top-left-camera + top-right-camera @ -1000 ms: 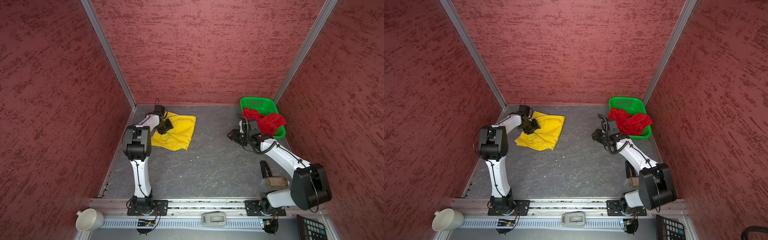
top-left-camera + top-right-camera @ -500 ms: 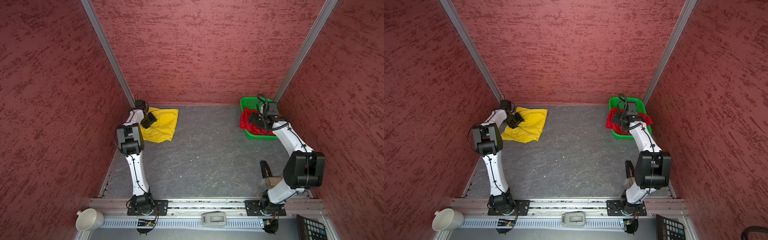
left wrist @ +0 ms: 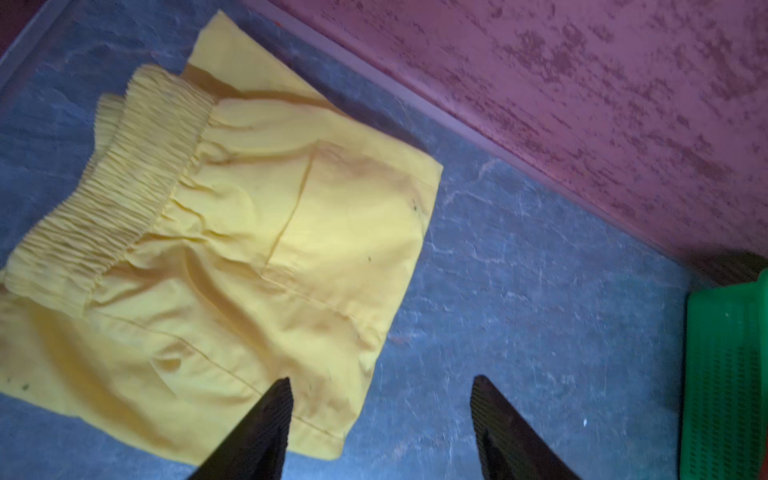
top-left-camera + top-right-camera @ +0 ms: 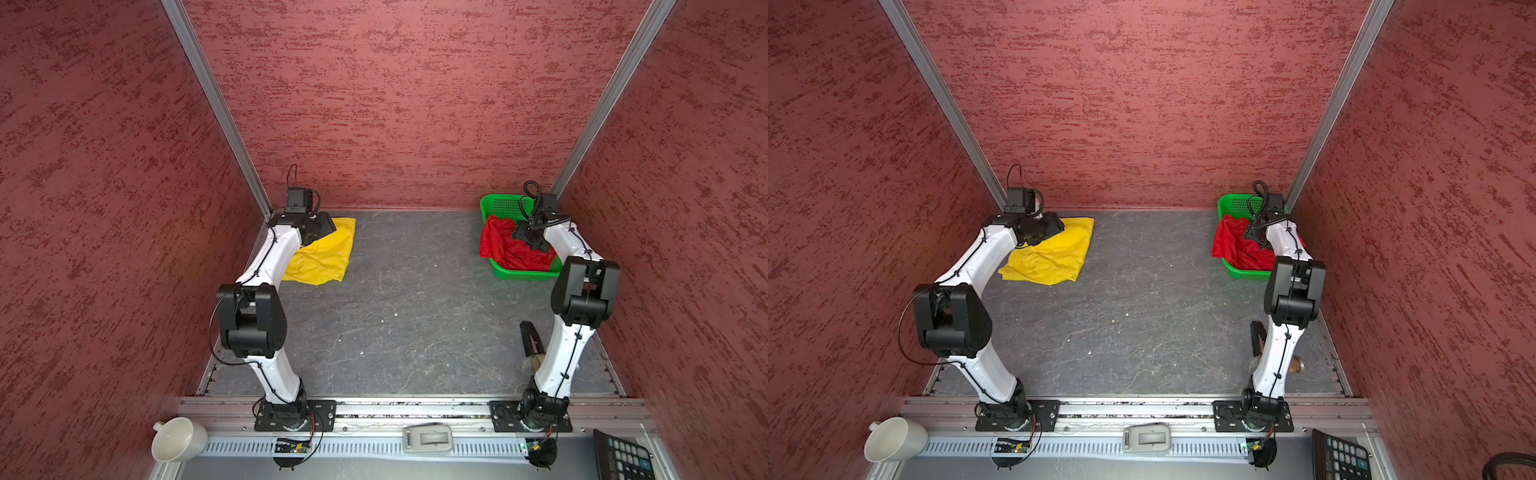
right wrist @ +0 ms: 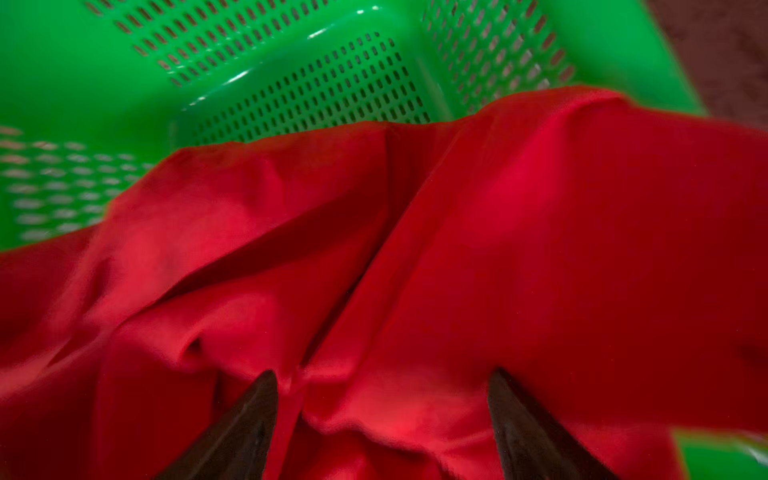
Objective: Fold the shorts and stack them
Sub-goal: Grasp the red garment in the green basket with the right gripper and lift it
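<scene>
The yellow shorts point(image 4: 328, 253) point(image 4: 1054, 253) lie flat on the grey table near the back left corner, the gathered waistband point(image 3: 124, 183) showing in the left wrist view. My left gripper point(image 3: 380, 399) point(image 4: 322, 226) hovers open at the shorts' right edge, one finger over the fabric's corner and the other over bare table. The red shorts point(image 4: 505, 245) point(image 4: 1231, 241) lie crumpled in the green basket point(image 4: 505, 205) point(image 5: 291, 62), spilling over its left rim. My right gripper point(image 5: 382, 395) point(image 4: 525, 237) stands open just above the red fabric, with nothing between its fingers.
The basket point(image 4: 1237, 203) sits in the back right corner against the red walls. A black object point(image 4: 530, 338) lies on the table by the right arm's base. In front of the rail are a white cup point(image 4: 178, 438), a grey device point(image 4: 428, 438) and a calculator point(image 4: 623, 455).
The yellow shorts and my left gripper have shifted toward the back left corner. My right gripper has swung from the table's middle to over the basket and the red shorts.
</scene>
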You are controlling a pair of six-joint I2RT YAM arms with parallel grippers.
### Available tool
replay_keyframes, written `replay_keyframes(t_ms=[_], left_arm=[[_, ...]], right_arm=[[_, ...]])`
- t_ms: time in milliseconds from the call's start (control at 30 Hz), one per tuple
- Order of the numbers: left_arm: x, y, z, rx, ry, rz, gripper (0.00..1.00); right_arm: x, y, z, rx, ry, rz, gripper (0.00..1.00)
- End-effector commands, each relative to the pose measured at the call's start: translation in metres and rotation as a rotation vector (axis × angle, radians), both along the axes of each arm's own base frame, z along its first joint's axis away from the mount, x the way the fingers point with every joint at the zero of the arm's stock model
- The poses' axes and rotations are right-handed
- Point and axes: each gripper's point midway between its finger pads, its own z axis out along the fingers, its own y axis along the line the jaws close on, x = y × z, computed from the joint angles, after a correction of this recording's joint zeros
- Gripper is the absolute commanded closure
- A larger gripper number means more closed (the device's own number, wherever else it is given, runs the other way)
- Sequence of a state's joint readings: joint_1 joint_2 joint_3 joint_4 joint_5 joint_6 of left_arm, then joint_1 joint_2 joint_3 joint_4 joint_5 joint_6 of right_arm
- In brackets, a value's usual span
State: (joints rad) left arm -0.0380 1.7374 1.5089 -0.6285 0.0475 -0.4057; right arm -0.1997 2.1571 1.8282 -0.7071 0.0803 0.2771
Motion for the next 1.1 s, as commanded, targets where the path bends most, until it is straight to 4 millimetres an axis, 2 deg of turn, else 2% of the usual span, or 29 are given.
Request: replay_keyframes(t_ms=[0,67,100,133,167,200,300,467,533,667,800,867,933,1000,1067], left_arm=[[-0.015,0.002,-0.023,0.066,0.033,0.024,0.31],[-0.026,-0.002,-0.024,0.076,0.038,0.023,0.31],[-0.032,-0.004,-0.024,0.074,0.043,0.028,0.31],[-0.038,-0.007,-0.021,0.068,0.039,0.032,0.31],[-0.043,-0.011,-0.019,0.063,0.030,0.028,0.31],[-0.049,-0.014,-0.016,0.067,0.018,0.025,0.31],[-0.062,-0.019,-0.005,0.073,-0.029,0.026,0.32],[-0.073,-0.016,0.018,0.090,-0.104,0.035,0.32],[-0.074,-0.016,0.031,0.095,-0.138,0.030,0.33],[-0.076,-0.021,0.058,0.096,-0.227,0.006,0.33],[-0.078,-0.030,0.084,0.107,-0.330,-0.043,0.33],[-0.080,-0.035,0.094,0.123,-0.370,-0.068,0.33],[-0.083,-0.038,0.104,0.135,-0.406,-0.088,0.32],[-0.086,-0.042,0.113,0.142,-0.446,-0.121,0.32],[-0.089,-0.044,0.120,0.146,-0.477,-0.138,0.31]], right_arm=[[0.003,-0.010,-0.022,0.014,0.051,-0.049,0.52],[0.009,-0.014,-0.023,0.025,0.029,-0.060,0.68],[0.013,-0.014,-0.018,0.038,0.004,-0.055,0.78],[0.017,-0.013,-0.008,0.058,-0.031,-0.052,0.91],[0.022,-0.010,0.005,0.076,-0.073,-0.040,0.98],[0.025,-0.008,0.021,0.090,-0.117,-0.032,1.00],[0.031,0.006,0.084,0.129,-0.268,0.018,1.00],[0.021,0.030,0.200,0.184,-0.512,0.102,1.00],[0.012,0.041,0.250,0.208,-0.615,0.146,1.00],[-0.010,0.069,0.337,0.243,-0.790,0.257,1.00],[-0.043,0.112,0.415,0.298,-0.952,0.442,1.00],[-0.060,0.138,0.442,0.305,-1.002,0.536,1.00],[-0.077,0.168,0.460,0.314,-1.034,0.645,1.00],[-0.092,0.203,0.467,0.338,-1.042,0.765,1.00],[-0.101,0.234,0.460,0.372,-1.010,0.859,1.00]])
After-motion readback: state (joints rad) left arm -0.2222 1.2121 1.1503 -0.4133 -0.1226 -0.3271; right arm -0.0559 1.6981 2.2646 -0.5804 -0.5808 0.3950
